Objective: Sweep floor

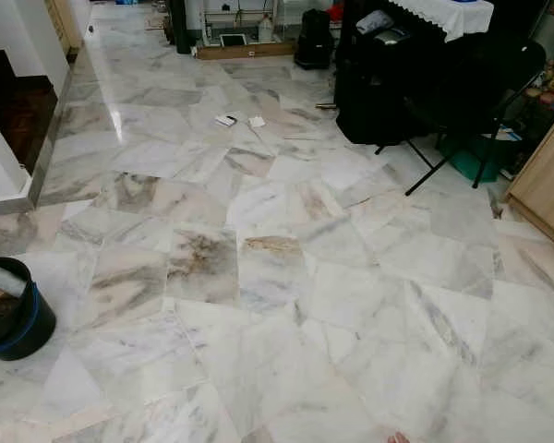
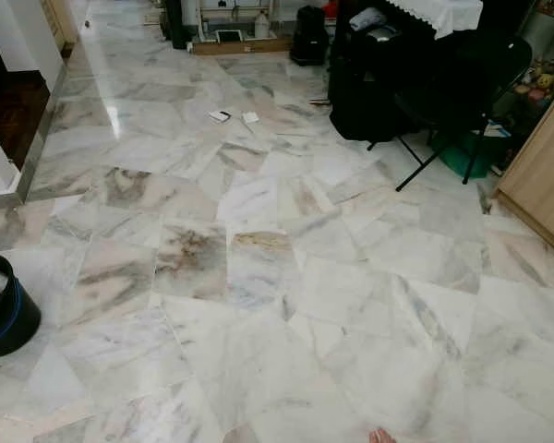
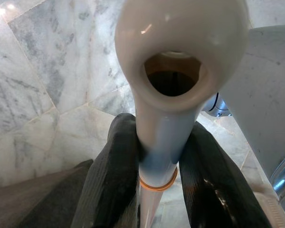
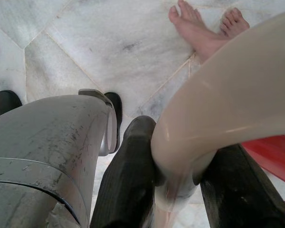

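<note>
Pale broom handle [image 3: 167,142] with a hollow rounded end, pinched between the two black fingers [image 3: 111,180] of the left gripper [image 3: 159,190], an orange ring around the shaft just below the grip. Cream dustpan handle [image 4: 218,128] clamped likewise in the right gripper [image 4: 180,190], fingers [image 4: 128,180] pressed against its sides, a red part [image 4: 270,154] showing beside it. Under both, white and grey marble floor [image 1: 286,305] with brown-stained tiles at the middle. Two small scraps of paper [image 1: 240,121] lying far off on the tiles, close together. At near left, a black bin [image 1: 14,309] with a blue band, standing upright on the floor. At far right, a black folding chair [image 1: 462,101] and a dark draped piece of furniture [image 1: 388,83] with a white cloth on top; a wooden cabinet [image 1: 549,175] at the right edge. A person's bare feet [image 4: 204,28] on the marble near the right gripper, toes [image 1: 399,438] also at the near edge of the head view. A grey metal robot part [image 4: 42,152] beside the right gripper.
</note>
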Tool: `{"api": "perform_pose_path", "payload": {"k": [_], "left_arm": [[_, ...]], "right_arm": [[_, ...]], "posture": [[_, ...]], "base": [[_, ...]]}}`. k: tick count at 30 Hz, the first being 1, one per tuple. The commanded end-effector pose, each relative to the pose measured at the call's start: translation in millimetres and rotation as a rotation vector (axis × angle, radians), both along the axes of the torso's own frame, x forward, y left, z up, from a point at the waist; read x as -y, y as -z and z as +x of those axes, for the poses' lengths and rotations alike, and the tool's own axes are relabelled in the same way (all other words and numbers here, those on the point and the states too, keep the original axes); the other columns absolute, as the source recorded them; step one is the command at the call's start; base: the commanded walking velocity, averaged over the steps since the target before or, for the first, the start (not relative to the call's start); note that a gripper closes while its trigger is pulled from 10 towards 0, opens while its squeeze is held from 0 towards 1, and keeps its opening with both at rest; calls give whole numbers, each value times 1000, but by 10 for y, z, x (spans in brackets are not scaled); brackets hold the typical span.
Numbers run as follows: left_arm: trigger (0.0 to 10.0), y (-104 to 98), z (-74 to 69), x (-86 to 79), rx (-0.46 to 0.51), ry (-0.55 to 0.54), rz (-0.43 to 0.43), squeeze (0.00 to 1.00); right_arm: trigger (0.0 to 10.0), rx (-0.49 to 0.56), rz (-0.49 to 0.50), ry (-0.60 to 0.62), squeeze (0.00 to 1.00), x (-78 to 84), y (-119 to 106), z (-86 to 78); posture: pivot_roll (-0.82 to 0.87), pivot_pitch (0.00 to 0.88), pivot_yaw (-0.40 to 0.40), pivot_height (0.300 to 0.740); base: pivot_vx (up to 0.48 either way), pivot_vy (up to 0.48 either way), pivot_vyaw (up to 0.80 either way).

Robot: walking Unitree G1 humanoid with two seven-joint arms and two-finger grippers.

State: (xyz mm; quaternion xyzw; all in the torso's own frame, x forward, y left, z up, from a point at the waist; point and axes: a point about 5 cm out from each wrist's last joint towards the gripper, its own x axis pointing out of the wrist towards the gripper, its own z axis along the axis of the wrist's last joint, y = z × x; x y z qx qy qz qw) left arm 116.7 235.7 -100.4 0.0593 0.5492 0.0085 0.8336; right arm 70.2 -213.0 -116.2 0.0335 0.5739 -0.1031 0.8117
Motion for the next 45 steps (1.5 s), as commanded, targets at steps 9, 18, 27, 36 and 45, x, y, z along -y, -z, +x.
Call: {"api": "perform_pose_path", "payload": {"k": [9, 18, 27, 36, 45], "left_arm": [[10000, -37, 201, 237, 132, 79, -43, 0], [10000, -65, 234, 158, 157, 62, 4, 0], [10000, -78, 273, 177, 175, 66, 0, 0], [10000, -81, 276, 176, 181, 88, 22, 0], [10000, -175, 438, 46, 252, -10, 47, 0]], "right_arm": [[10000, 257, 133, -48, 0, -98, -217, 794], [10000, 255, 118, -38, 0, -89, -219, 802], [10000, 259, 114, -37, 0, -87, -217, 794], [10000, 268, 123, -12, 0, -69, -223, 802], [10000, 253, 111, 51, 0, -113, -177, 697]], "posture": [[273, 26, -202, 740], [254, 63, -198, 740], [248, 84, -193, 740], [240, 90, -182, 740], [213, 74, -114, 740]], "base": [[0, 0, 0], [0, 0, 0], [0, 0, 0], [0, 0, 0], [0, 0, 0]]}}
